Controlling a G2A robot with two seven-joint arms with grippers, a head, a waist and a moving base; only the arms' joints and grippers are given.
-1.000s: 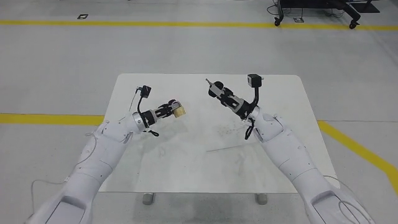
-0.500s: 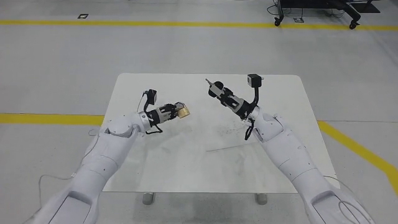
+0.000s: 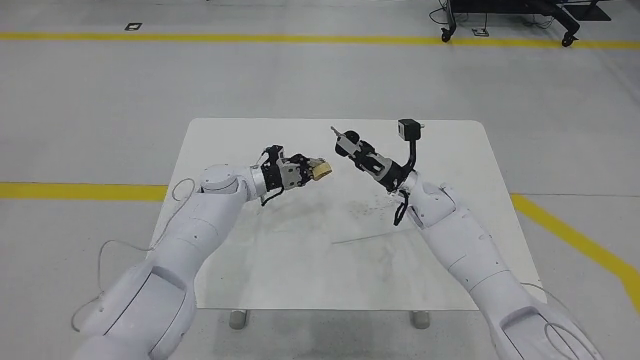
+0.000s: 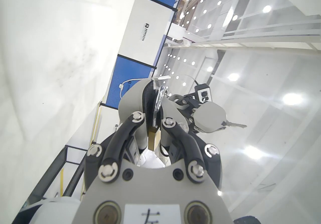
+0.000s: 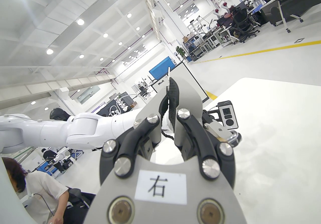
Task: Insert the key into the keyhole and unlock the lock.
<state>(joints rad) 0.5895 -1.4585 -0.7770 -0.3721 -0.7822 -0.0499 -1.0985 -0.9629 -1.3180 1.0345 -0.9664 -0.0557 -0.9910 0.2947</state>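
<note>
Brass padlock (image 3: 320, 170) is held off the white tabletop (image 3: 440, 270) by the left end effector (image 3: 306, 172), which is clenched on it. Left wrist view: the two fingers press on either side of the silver shackle, and the brass body sticks out past the pads. The lock hangs above the middle of the tabletop, a little toward the far edge, with its free end turned toward the other arm.

Right end effector (image 3: 344, 141) is clenched as well, grasping the key (image 3: 335, 131). Right wrist view: the thin metal blade pokes out past the fingertips, pinched flat between the ridged black pads (image 5: 172, 94). Seen from above, the key is aloft, just beside the lock on its right and slightly farther from the robot. Its blade slants toward the far edge and the robot's left.

Key and lock are near each other but apart; the top view shows a small gap between them. Left wrist view: the blade sticks out sideways from the right end effector, beyond the lock and not lined up with it. I cannot tell which face of the lock carries the keyhole. The key is not yet inserted.

Both forearms angle inward from the near side of the tabletop. A yellow floor line (image 3: 300, 38) runs beyond the far edge.
</note>
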